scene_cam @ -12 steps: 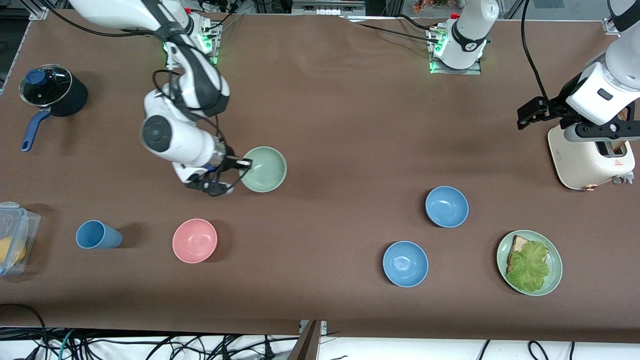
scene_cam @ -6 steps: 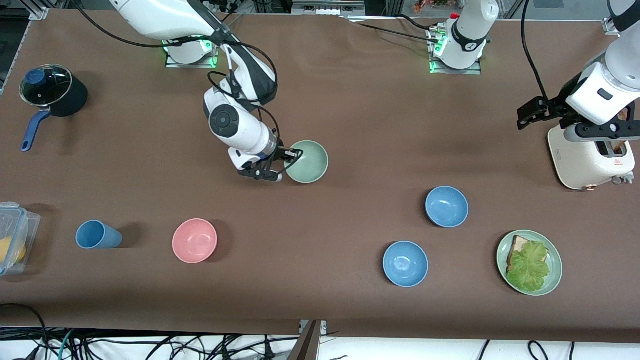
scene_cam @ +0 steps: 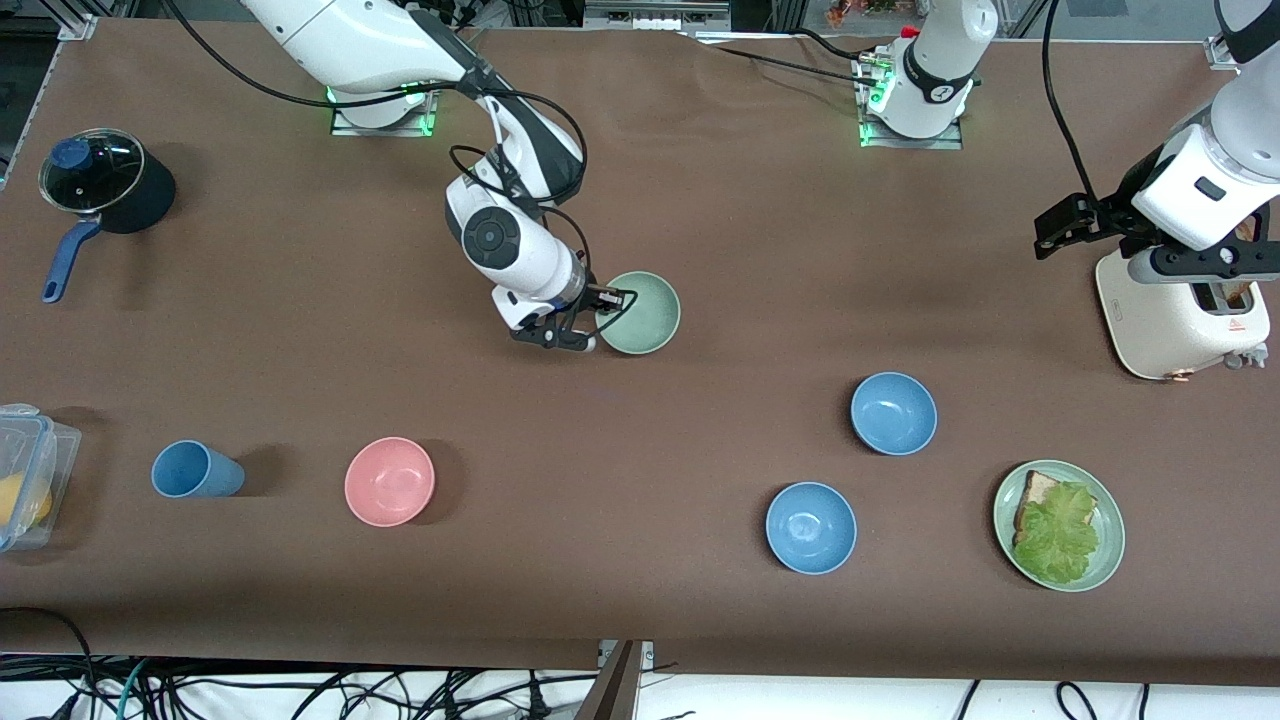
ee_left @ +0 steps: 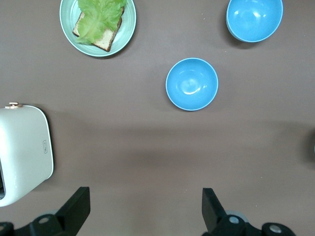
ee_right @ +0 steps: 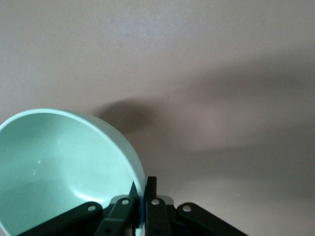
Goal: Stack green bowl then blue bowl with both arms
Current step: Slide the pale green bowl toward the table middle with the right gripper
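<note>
My right gripper (scene_cam: 598, 318) is shut on the rim of the pale mint-green bowl (scene_cam: 645, 314) and holds it above the middle of the table. In the right wrist view the green bowl (ee_right: 59, 162) hangs tilted with its rim pinched at my right gripper (ee_right: 142, 194). Two blue bowls stand toward the left arm's end: one (scene_cam: 893, 413) and one (scene_cam: 811, 527) nearer the front camera; both show in the left wrist view (ee_left: 192, 83) (ee_left: 254, 18). My left gripper (scene_cam: 1062, 225) is open and empty, held high beside the toaster; it shows in its wrist view (ee_left: 145, 204).
A cream toaster (scene_cam: 1180, 315) stands under the left arm. A pale-green plate (scene_cam: 1106, 510) with bread and lettuce lies near the blue bowls. A pink bowl (scene_cam: 389, 481), a blue cup (scene_cam: 192, 470), a clear box (scene_cam: 25, 470) and a dark pot (scene_cam: 105, 185) sit toward the right arm's end.
My right gripper has carried the green bowl from near the pink bowl's side toward the table's middle and the left arm's end. The left arm has not moved.
</note>
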`<state>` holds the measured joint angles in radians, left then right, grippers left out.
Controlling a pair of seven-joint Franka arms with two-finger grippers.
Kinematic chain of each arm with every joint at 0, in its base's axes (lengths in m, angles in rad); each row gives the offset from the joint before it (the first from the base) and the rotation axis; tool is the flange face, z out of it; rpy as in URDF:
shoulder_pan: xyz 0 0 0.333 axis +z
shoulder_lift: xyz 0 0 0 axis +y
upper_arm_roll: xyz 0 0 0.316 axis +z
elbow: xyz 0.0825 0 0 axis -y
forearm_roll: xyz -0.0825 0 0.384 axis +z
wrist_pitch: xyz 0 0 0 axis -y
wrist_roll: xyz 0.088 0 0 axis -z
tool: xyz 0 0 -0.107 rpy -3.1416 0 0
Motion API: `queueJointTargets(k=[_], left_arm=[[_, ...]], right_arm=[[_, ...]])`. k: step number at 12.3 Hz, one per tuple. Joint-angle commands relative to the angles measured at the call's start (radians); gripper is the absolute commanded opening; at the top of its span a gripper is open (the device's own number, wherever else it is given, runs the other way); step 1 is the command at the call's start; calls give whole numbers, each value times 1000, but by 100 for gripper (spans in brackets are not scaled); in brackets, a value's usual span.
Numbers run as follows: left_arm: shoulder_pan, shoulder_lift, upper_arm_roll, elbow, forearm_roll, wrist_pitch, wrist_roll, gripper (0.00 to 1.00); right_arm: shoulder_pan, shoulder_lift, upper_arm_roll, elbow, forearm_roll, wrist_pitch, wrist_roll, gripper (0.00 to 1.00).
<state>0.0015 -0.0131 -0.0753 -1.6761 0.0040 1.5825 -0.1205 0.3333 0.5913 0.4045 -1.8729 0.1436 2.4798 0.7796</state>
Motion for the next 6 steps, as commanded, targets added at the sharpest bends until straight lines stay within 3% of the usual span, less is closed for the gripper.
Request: queueJointTargets(k=[1,6], left_arm=[[6,-7,-8,9,17,-18,-1,100],[6,-7,-8,9,17,-18,-1,100]], right_arm=[[13,27,-4,14,-6,17,15,0],[52,70,-6,28,-16,74,7,0]])
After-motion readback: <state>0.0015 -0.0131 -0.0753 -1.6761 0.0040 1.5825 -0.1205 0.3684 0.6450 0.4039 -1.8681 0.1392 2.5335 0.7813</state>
